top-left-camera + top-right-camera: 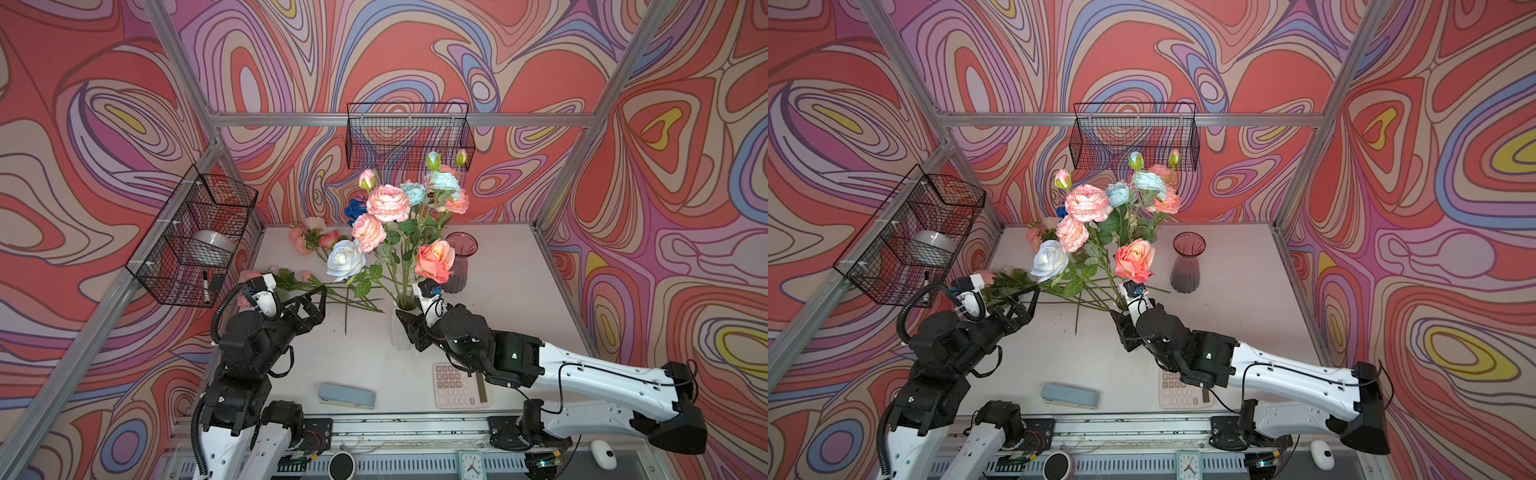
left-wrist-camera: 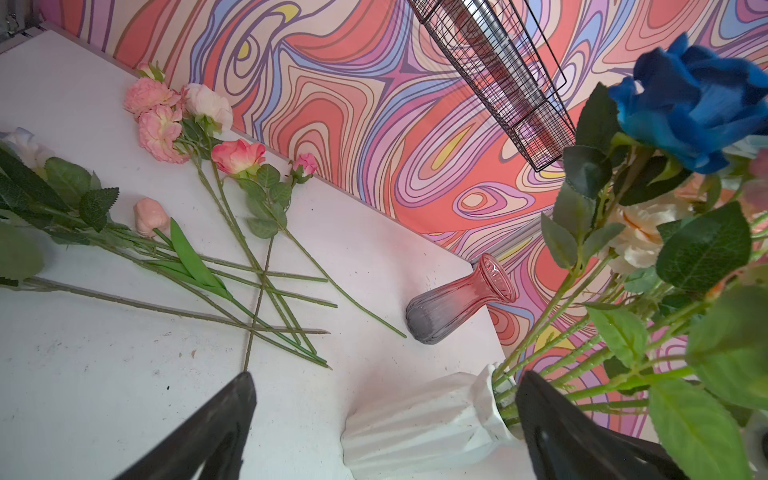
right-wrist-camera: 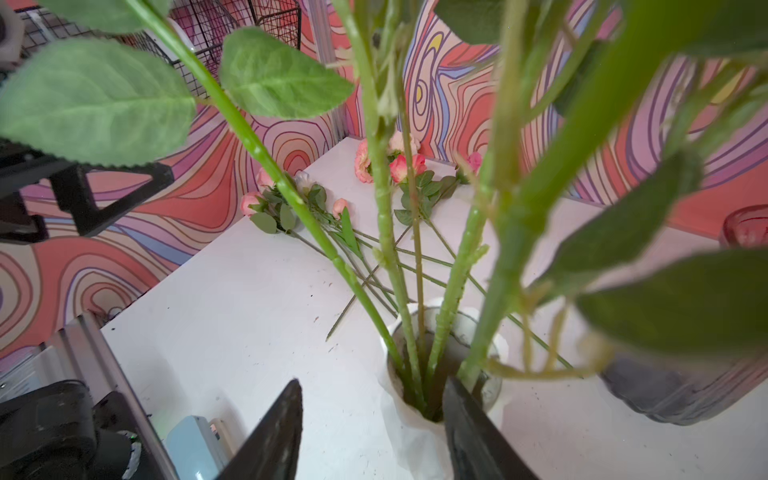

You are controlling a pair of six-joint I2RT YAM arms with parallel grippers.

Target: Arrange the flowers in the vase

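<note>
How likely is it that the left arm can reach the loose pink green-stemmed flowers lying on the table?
Probably yes: the open left gripper hovers just beside the loose flowers, their stem ends nearest it, with nothing visibly between.

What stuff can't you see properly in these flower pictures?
- Calculator: partly under the right arm, both top views.
- White vase: side hidden by the right arm, both top views.
- Deep blue rose: mostly behind pink blooms, in a top view.
- Flowers in the white vase: heads cut off by the right wrist view's edge; nearby leaves blurred.
</note>
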